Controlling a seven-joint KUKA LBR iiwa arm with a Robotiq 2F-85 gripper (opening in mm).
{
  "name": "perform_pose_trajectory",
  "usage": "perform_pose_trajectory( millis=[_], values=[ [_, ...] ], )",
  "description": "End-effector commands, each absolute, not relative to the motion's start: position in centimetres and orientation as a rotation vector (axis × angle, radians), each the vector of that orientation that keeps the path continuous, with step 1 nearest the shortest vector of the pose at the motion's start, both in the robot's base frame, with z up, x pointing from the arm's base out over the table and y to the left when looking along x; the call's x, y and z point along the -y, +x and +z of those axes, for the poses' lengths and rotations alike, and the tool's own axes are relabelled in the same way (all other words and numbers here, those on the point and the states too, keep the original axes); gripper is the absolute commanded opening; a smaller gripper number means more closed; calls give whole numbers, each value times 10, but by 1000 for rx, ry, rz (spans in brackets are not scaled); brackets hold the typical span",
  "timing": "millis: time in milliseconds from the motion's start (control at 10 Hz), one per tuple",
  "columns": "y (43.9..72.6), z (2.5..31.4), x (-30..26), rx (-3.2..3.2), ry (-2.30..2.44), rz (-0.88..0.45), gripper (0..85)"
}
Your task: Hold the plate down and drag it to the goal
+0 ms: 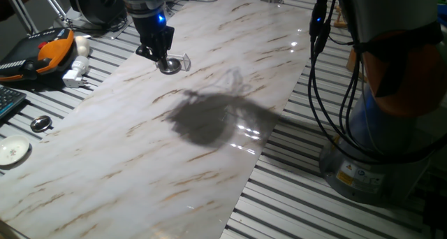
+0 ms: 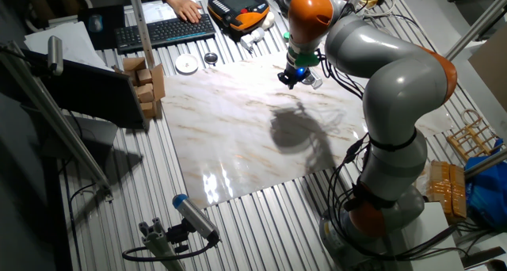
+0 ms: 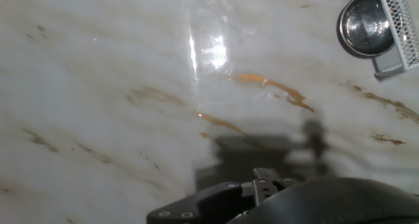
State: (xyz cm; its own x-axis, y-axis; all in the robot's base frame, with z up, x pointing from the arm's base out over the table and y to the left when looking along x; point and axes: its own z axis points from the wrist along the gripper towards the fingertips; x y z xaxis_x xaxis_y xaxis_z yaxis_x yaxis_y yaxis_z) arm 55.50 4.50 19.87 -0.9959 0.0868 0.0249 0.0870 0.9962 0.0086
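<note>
The plate (image 1: pixel 170 66) is a small shiny silver dish on the marble board, near its far edge. My gripper (image 1: pixel 165 58) stands right over it, fingers together, with the tip well above the board. In the hand view the plate (image 3: pixel 362 26) sits at the top right, with a mesh-faced frame at its right side. The goal (image 1: pixel 184 59), a small white mesh frame, lies just beside the plate. It shows in the hand view (image 3: pixel 209 50) as the mesh-faced frame right of the plate. In the other fixed view the gripper (image 2: pixel 294 75) is at the board's far side.
The marble board (image 1: pixel 140 162) lies on a slatted metal table. Left of the board lie a dark-centred metal disc (image 1: pixel 40 124), a flat white disc (image 1: pixel 12 151), a white plug (image 1: pixel 75 75) and an orange pendant (image 1: pixel 49 49). Cables and the arm's base (image 1: pixel 377 148) stand at the right.
</note>
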Motion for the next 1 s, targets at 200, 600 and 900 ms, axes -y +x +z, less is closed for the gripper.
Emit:
perform_pose_trajectory(
  millis=[200,600,900],
  values=[
    [554,202,-48,3119,-133,-8,0],
    [552,205,-47,3133,-26,22,0],
    [554,206,-45,3133,-2,5,0]
  ],
)
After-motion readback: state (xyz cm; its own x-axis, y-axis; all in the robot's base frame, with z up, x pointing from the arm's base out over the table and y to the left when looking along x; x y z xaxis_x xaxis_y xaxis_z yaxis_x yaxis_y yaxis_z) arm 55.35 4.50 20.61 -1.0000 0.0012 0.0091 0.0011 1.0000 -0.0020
